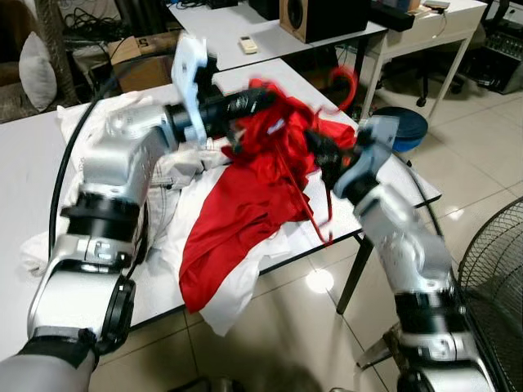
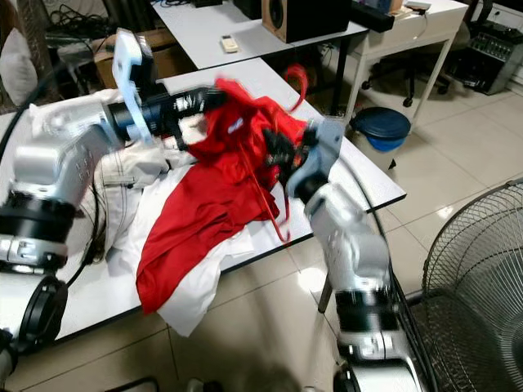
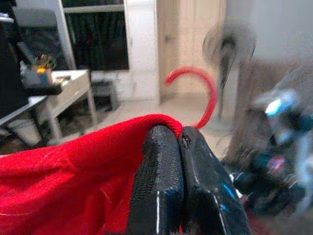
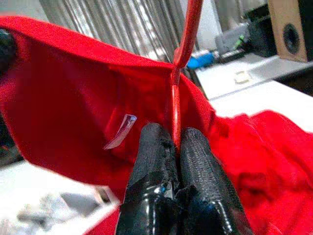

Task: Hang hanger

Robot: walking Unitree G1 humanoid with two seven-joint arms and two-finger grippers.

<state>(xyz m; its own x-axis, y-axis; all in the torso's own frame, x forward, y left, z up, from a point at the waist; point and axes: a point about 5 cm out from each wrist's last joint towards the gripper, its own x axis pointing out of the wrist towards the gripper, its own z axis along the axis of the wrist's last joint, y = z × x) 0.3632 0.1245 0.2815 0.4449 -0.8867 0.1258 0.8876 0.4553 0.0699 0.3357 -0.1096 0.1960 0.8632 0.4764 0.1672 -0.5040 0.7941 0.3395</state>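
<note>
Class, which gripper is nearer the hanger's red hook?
Right. The right gripper grips the hanger just below its hook; the left gripper pinches the red garment farther away.

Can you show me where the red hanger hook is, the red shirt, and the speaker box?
red hanger hook [image 3: 203, 90]: left wrist view, on the curved top.
red shirt [image 1: 237, 212]: left eye view, on the cloth draped over the table.
speaker box [image 2: 298, 18]: right eye view, on its front face.
</note>
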